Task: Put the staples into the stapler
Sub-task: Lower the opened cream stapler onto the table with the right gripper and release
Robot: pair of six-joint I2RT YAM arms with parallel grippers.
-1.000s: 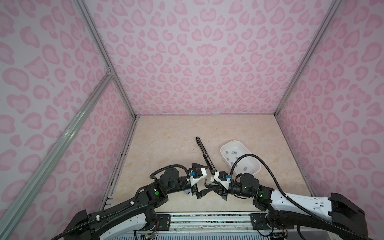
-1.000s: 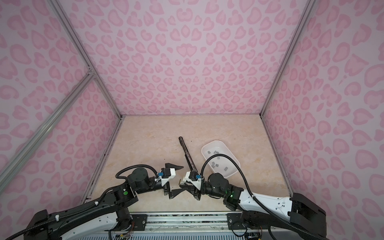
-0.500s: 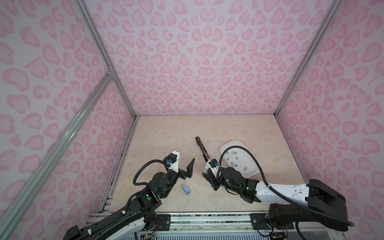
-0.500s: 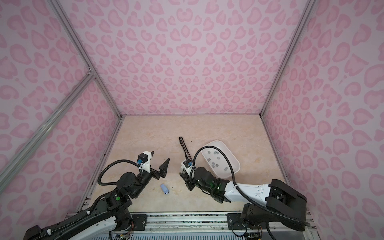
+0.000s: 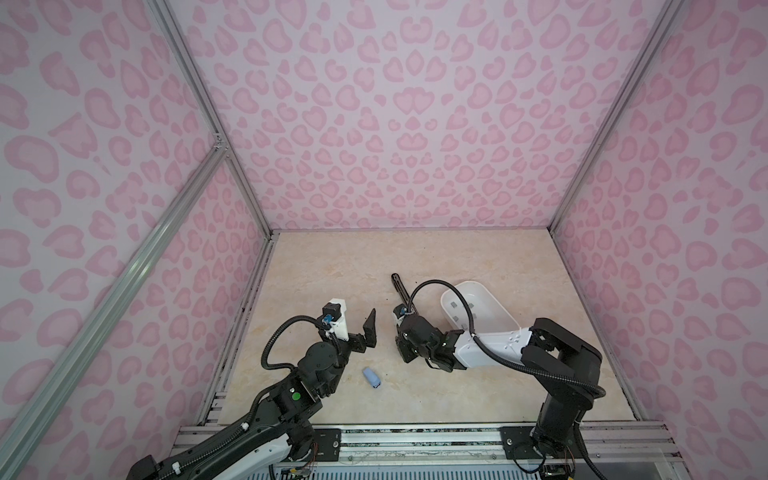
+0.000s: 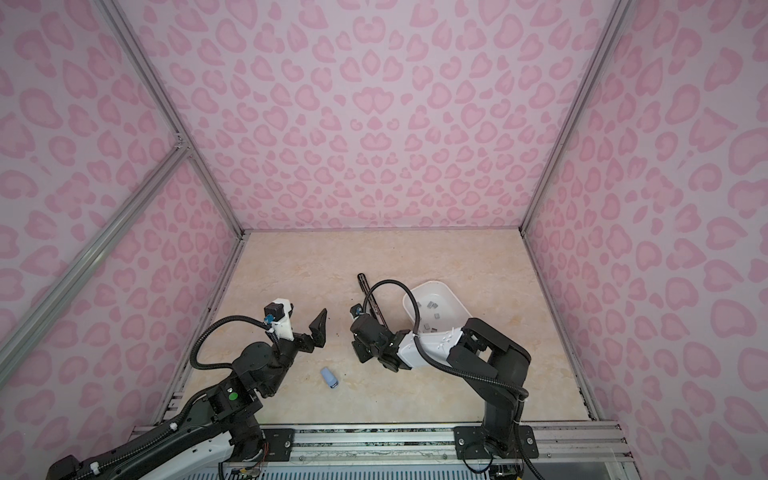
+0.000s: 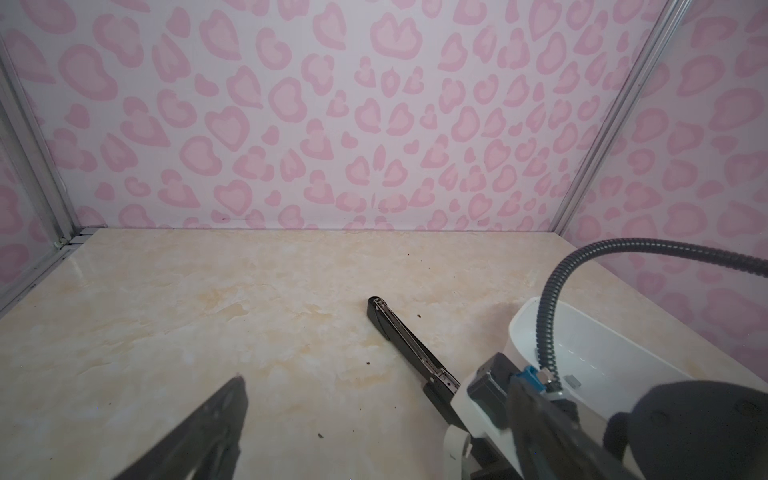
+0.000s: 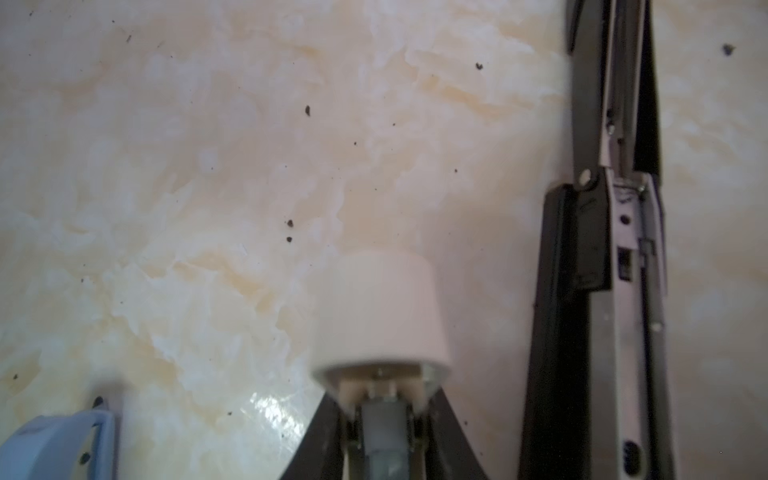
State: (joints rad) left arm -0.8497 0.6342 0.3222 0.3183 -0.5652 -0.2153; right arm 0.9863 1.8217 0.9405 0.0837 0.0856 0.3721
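Several grey staples (image 6: 433, 305) are seen lying in the white tray (image 6: 436, 285), set on the table (image 6: 291, 266) at the right and partly covered by the right arm. Just left of the tray, a black stapler (image 5: 400, 286) is laid flat and opened. The right gripper (image 5: 405, 353) is positioned beside the stapler's near end; in the right wrist view its jaws are pinched on a small white-and-grey piece (image 8: 380, 316) whose kind cannot be told. The left gripper (image 5: 353, 328) is held above the table, jaws spread wide with nothing between them. A small blue object (image 5: 371, 377) is seen on the table between the arms.
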